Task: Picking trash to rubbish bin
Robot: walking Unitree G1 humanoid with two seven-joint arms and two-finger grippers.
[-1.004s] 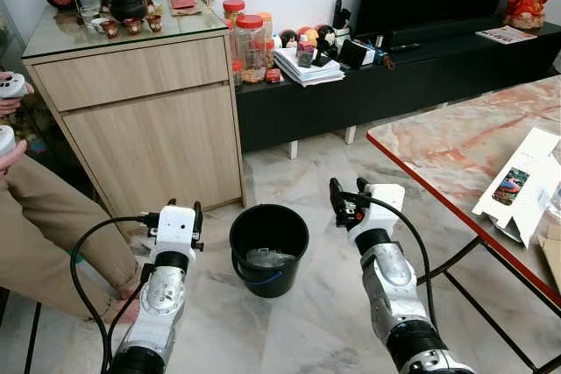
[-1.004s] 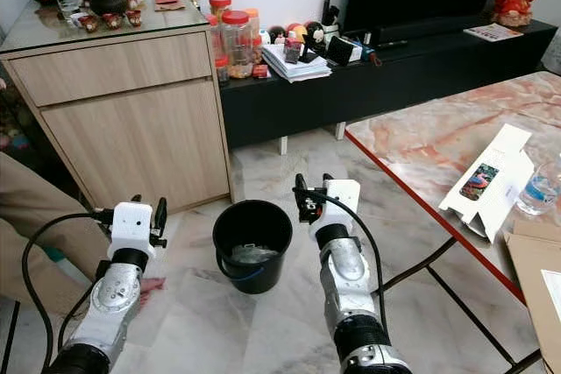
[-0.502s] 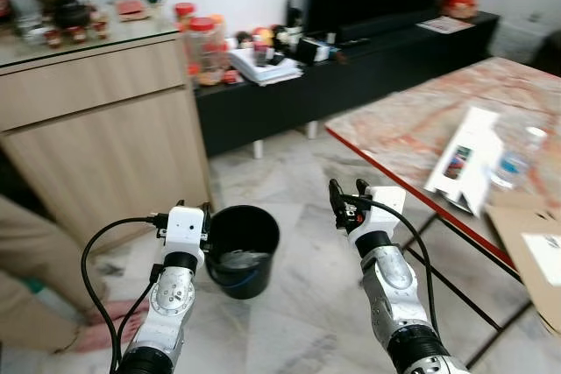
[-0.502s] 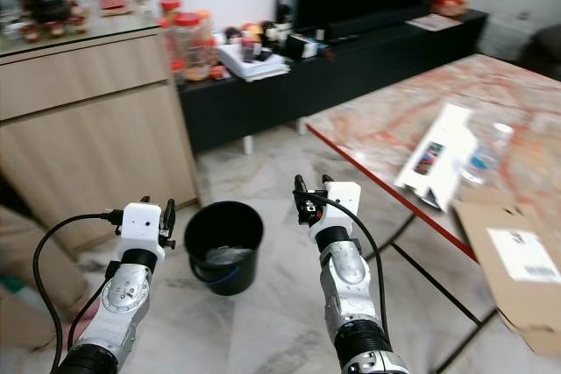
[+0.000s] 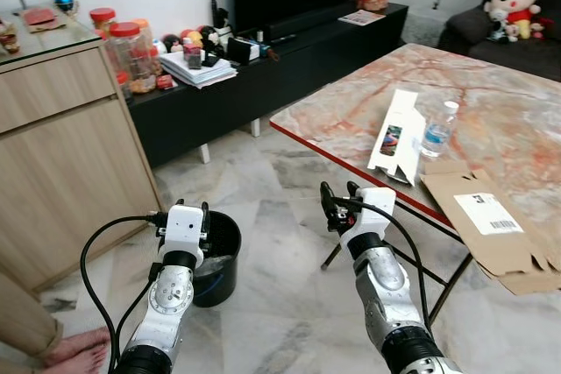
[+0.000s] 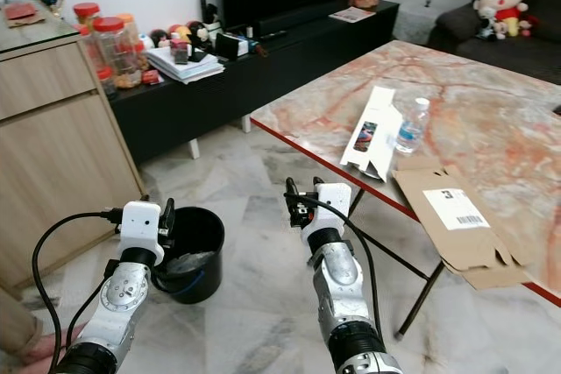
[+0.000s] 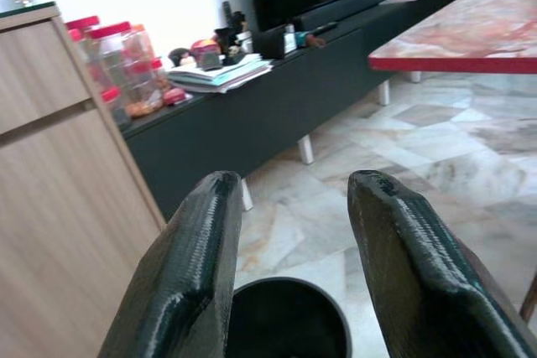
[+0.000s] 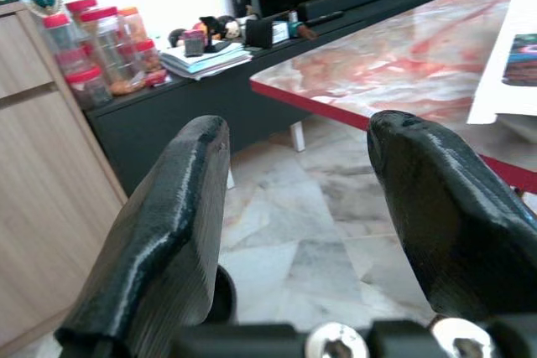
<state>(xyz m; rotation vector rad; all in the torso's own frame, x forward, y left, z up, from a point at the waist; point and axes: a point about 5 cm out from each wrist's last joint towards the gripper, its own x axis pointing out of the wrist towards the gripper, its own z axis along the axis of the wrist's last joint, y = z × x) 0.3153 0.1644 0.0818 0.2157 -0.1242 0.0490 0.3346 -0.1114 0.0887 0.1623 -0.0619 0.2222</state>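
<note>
A black bucket [image 5: 219, 256] serving as the bin stands on the marble floor, with clear plastic [image 6: 187, 262] lying inside. My left gripper [image 5: 182, 211] is open and empty, raised just on the near left side of the bin's rim [image 7: 285, 324]. Right of the bin, my right gripper [image 5: 339, 196] hovers open and empty in front of the table's red edge. On the marble table [image 5: 491, 94] lie a white box [image 5: 396, 133], a plastic bottle [image 5: 436, 129] and flattened cardboard [image 5: 491, 229].
A wooden cabinet [image 5: 53, 129] stands at the left, and a black TV console [image 5: 263, 63] with jars and papers runs along the back wall. A person's bare foot [image 5: 74, 348] rests on the floor at the lower left. Table legs [image 5: 443, 282] stand right of my right arm.
The camera has swung to the right: the table with box, bottle and cardboard has come into full view, and the bin now sits further left. Both arms keep their pose, grippers open.
</note>
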